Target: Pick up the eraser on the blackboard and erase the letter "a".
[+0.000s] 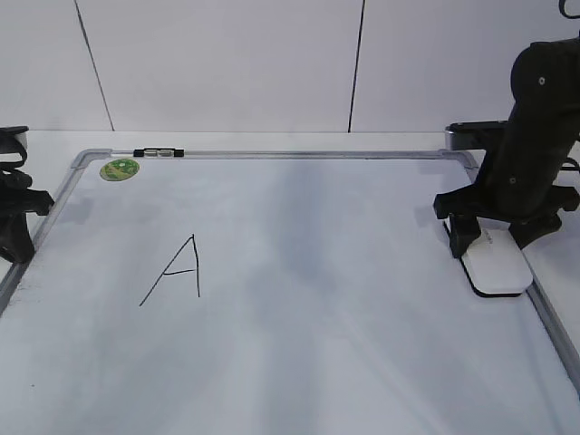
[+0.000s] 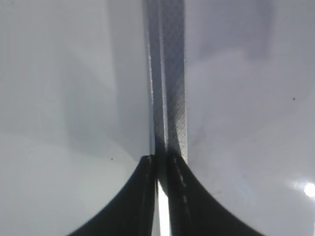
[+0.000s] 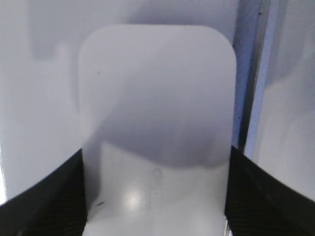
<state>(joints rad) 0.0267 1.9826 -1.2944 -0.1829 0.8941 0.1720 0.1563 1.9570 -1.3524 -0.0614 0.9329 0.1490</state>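
The white eraser (image 1: 497,265) (image 3: 157,113) lies flat on the blackboard (image 1: 317,299), close against its right frame. My right gripper (image 1: 494,237) (image 3: 155,152) stands over the eraser's near end, open, with one black finger along each long side. My left gripper (image 1: 18,240) (image 2: 160,157) is shut with nothing in it, its tips over the board's left frame strip (image 2: 170,73). An angular capital "A" (image 1: 177,269) is drawn left of centre. No other letter shows on the board.
A round green sticker (image 1: 120,169) sits in the board's far left corner, and a small black-and-white marker (image 1: 158,152) lies on the top frame. The silver frame (image 1: 553,317) runs just right of the eraser. White panels stand behind the table.
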